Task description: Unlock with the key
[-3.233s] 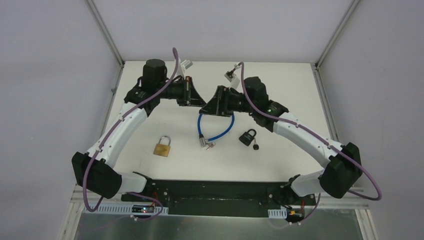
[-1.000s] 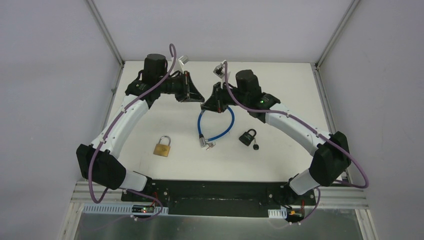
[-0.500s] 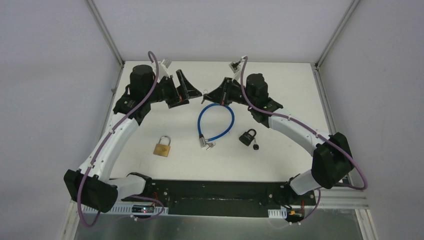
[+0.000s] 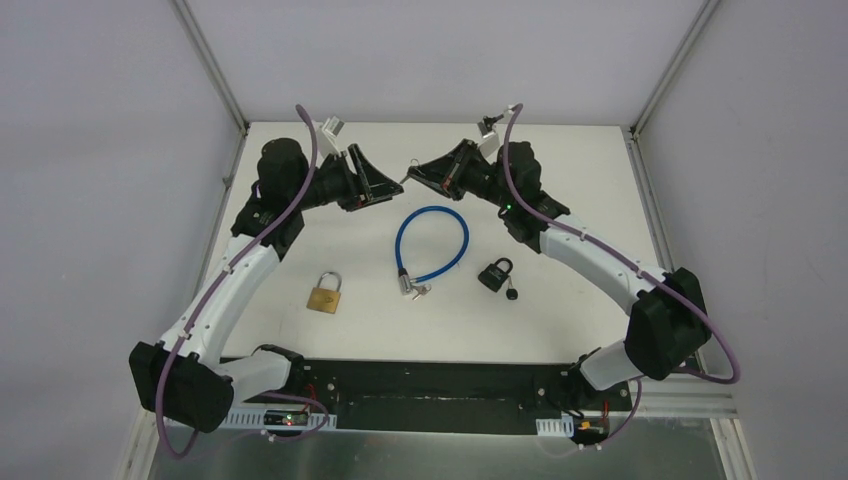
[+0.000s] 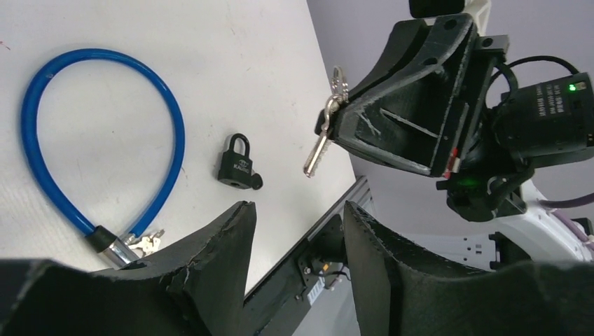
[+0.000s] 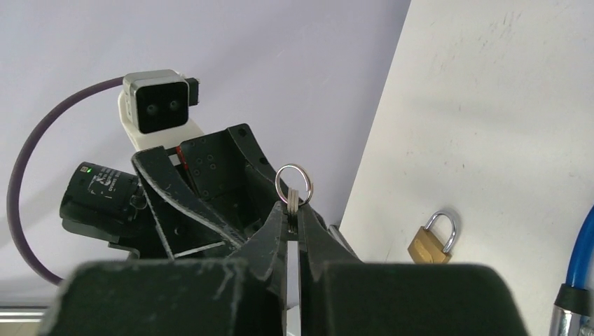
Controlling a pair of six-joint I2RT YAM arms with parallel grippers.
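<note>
Since a second ago the two hands, then nose to nose low over the blue cable lock (image 4: 464, 238), have drawn apart and lifted, so the whole loop now lies uncovered on the surface (image 4: 570, 180). The right hand (image 6: 294, 210) is pinched tight on the key (image 5: 319, 150), held in the air beyond the loop, its ring above the fingertips. The left hand (image 5: 298, 210) faces it, jaws parted around nothing, while the brass padlock (image 4: 323, 297) and black padlock (image 4: 494, 275) lie unmoved.

The right end effector (image 6: 294, 217) hides part of the key (image 5: 316, 150).
</note>
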